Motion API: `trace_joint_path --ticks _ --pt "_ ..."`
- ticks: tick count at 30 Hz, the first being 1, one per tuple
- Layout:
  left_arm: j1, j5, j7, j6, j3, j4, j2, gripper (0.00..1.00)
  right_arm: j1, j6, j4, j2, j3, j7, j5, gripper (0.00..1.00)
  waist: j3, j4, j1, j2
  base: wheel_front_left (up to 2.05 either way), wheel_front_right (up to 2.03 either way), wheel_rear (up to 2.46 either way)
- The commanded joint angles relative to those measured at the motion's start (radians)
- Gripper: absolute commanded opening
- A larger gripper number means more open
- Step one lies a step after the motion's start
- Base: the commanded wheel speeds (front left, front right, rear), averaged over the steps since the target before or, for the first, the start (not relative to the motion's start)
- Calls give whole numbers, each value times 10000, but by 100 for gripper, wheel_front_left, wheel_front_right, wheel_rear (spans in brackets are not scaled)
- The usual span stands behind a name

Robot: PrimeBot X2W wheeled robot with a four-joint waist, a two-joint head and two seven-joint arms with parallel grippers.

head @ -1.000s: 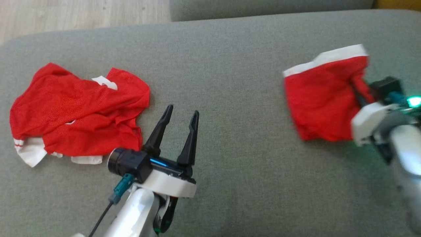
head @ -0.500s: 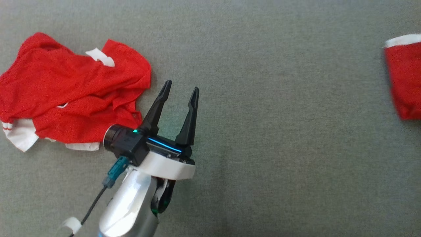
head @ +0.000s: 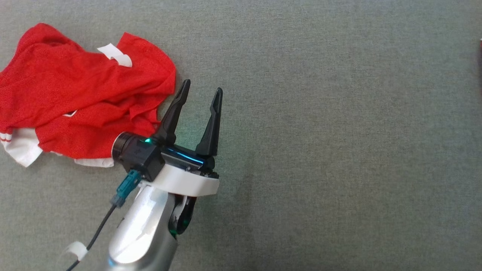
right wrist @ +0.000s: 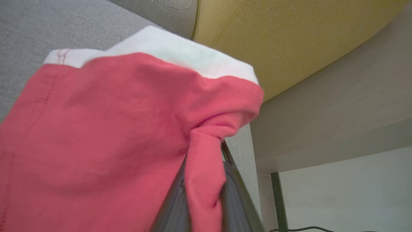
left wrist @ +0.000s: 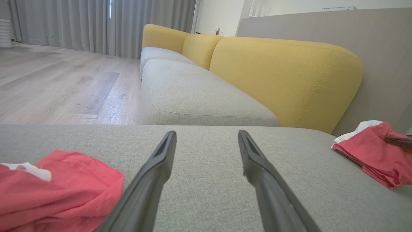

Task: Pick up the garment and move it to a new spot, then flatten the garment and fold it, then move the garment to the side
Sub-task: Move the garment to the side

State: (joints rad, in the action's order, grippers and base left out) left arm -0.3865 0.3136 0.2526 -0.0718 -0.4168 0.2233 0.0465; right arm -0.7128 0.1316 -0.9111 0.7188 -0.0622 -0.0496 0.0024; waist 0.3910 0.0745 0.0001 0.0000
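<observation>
Red folded garment, pinched in the right gripper's clenched jaws, is near the grey sofa seat's right edge. The left gripper gapes empty beside a crumpled jersey. Let go there, it could slip off or unfold.

Under and around the left end effector, grey sofa seat is stretching. Straight ahead of it a second grey seat cushion is running off, yellow backrests lining its right. Ahead-left, wood-look floor is lying, grey curtains hanging far beyond. Ahead-right, beige wall panel is standing behind the backrests.
</observation>
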Motion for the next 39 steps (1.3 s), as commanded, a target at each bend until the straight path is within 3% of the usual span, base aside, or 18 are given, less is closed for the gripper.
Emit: trace_joint_path --ticks 1,2,13,20,28,39 --pt "-252 -100 92 -52 379 -267 37 100 -132 -9 237 201 119 247 -128 53 -19 -10 -1 0 0 0 0" --pt "-249 -106 92 -58 396 -257 37 100 -144 -9 268 131 222 320 -184 100 -33 -19 -1 0 0 0 0" --pt "-55 -126 92 -83 627 -130 37 100 -99 -9 959 -882 999 750 -808 100 -684 -166 -1 0 0 0 0" --pt "554 -187 92 0 1219 -183 37 100 208 -9 2405 -2496 953 1163 -330 100 -1935 -376 -1 0 0 0 0" --pt "1590 -147 92 64 2153 -458 37 100 1112 -9 4856 -4034 925 1009 854 100 -3380 -451 -1 0 0 0 0" --pt "2854 -141 92 -53 2695 -488 37 100 3876 -9 6809 -6452 1127 1268 2017 100 -4244 -508 -1 0 0 0 0"
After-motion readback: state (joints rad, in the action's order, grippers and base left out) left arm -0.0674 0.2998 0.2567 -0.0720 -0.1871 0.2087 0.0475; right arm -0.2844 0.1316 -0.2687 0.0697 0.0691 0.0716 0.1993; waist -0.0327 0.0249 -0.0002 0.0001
